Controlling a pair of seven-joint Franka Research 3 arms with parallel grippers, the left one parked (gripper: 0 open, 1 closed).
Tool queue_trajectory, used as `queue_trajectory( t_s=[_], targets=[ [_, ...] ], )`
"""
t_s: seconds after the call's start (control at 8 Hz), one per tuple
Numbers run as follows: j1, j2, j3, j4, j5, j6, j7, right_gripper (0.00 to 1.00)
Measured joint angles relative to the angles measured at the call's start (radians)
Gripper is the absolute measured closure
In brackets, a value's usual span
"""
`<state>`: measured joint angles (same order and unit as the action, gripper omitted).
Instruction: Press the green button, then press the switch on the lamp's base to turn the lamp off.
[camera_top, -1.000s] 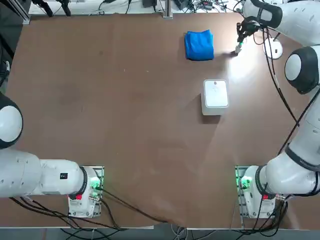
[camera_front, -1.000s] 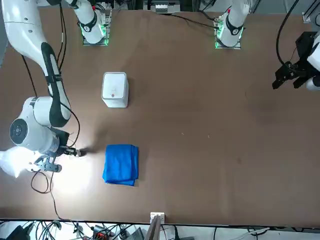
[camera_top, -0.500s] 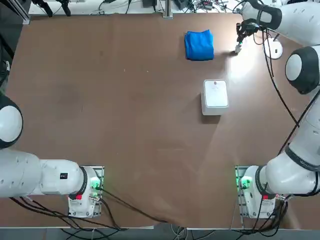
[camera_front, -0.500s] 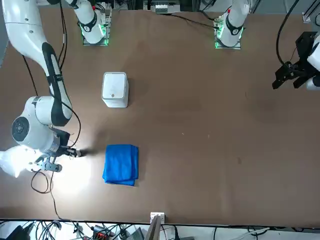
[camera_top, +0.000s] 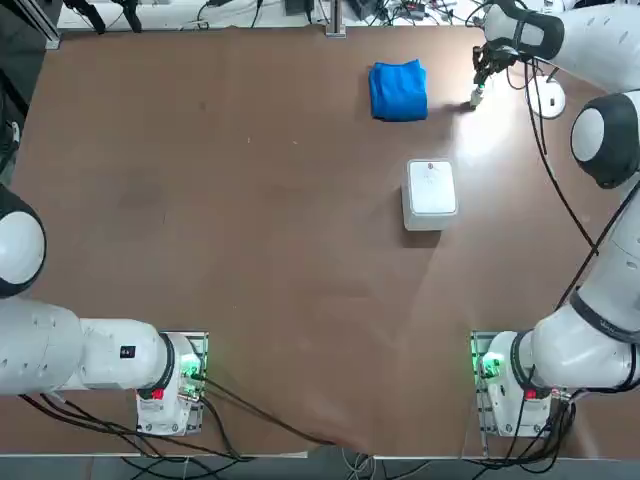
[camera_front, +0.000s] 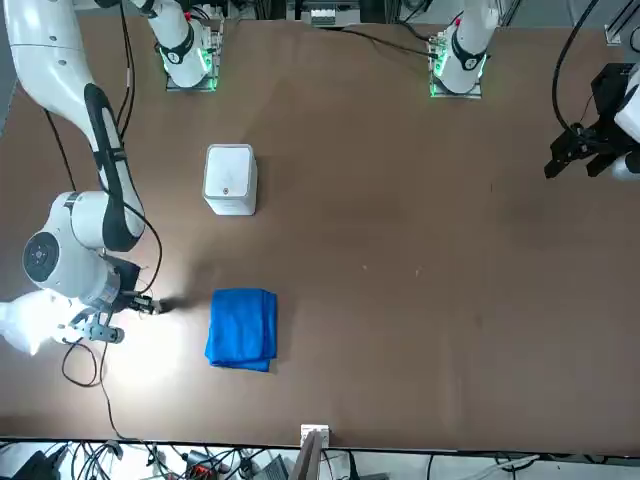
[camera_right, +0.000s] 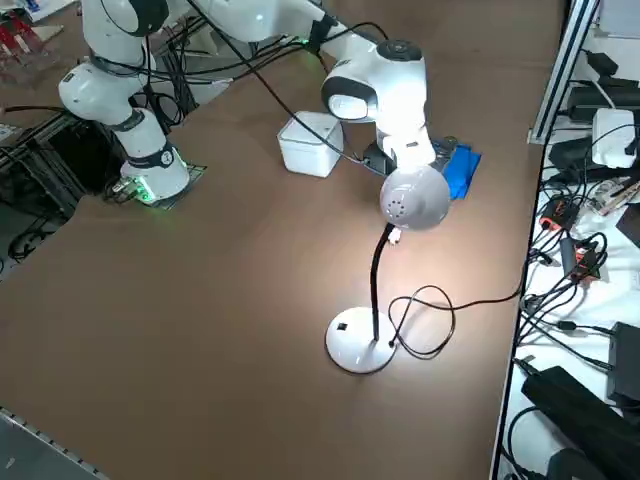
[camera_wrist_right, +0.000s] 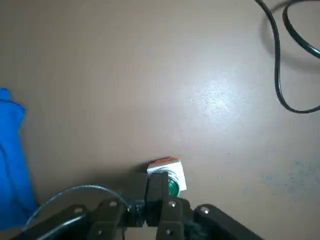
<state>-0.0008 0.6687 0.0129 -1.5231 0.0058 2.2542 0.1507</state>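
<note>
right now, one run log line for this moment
right gripper: shut, at small green-capped button | black gooseneck lamp: lit | switch: not yet pressed

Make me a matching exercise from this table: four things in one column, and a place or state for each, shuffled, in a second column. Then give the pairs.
Things:
1. blue cloth
2. white box
3. lamp
4. right gripper

Places or states:
A. lit, its glow falling on the table
B. fingers shut, tips at the green button
C. folded, at the far side of the table, beside the button
D. alone nearer the table's middle, between the cloth and the right arm's mount

Pairs: 1-C, 2-D, 3-A, 4-B
</note>
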Motion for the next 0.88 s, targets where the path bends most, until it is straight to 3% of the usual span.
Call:
queue_trajectory(
  t_s=[0.88],
  targets=[
    [0.000,-0.008,0.000,-0.005,0.000,-0.006,0.000,0.99]
  ],
)
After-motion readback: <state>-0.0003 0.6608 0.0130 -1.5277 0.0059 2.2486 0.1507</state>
